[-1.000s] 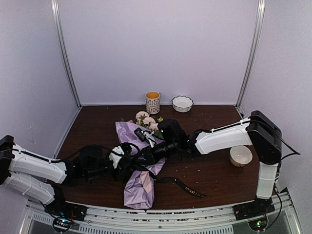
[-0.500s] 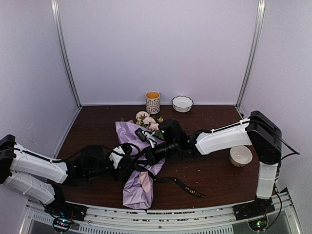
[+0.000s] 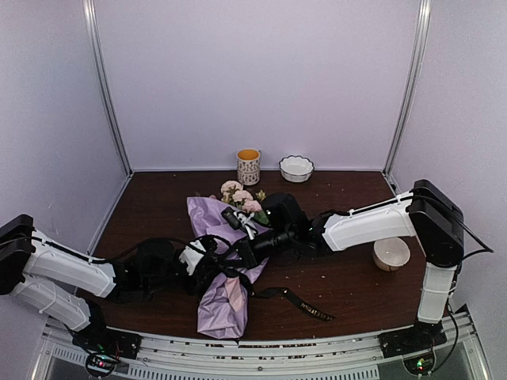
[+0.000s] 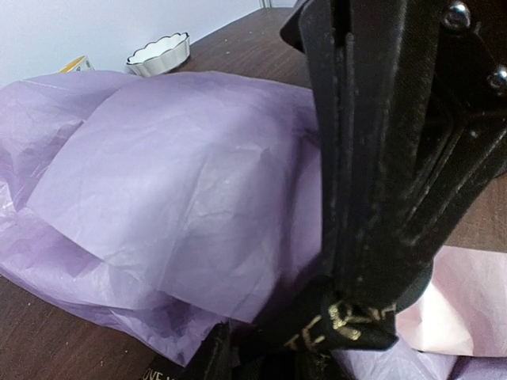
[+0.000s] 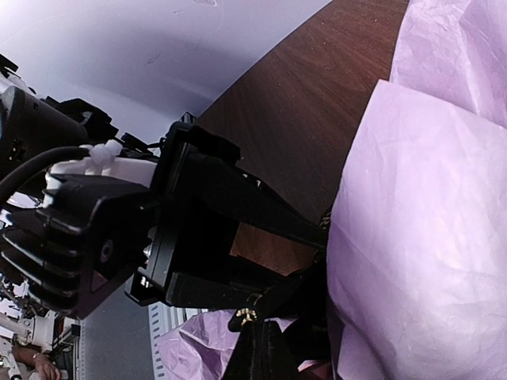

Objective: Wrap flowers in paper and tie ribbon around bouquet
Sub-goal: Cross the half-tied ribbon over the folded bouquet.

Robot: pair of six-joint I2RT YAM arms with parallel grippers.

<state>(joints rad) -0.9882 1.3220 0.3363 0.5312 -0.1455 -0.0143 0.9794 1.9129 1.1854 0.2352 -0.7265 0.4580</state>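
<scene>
The bouquet [image 3: 226, 273] lies slanted across the middle of the table in crumpled lilac paper [image 4: 174, 174]. Its pink flowers [image 3: 239, 195] stick out at the far end. Both grippers meet at its waist. My right gripper [image 3: 242, 255] is shut on a bunched bit of the black ribbon [image 4: 342, 324], which shows gold lettering. My left gripper [image 5: 299, 265] faces it with its fingers [image 5: 261, 202] apart and bare table showing between them. It sits close to the ribbon but is not clamped on it. A loose ribbon tail [image 3: 305, 304] trails to the right over the table.
A patterned cup [image 3: 248, 167] with a yellow rim and a white scalloped bowl [image 3: 296, 168] stand at the back wall. A pale round dish [image 3: 390, 253] sits by the right arm's base. Small crumbs are scattered over the dark wooden table [image 3: 348, 206].
My right gripper closed on the ribbon at the bouquet's waist. My left gripper then opened its jaws and edged a little to the right. The bouquet barely shifted.
</scene>
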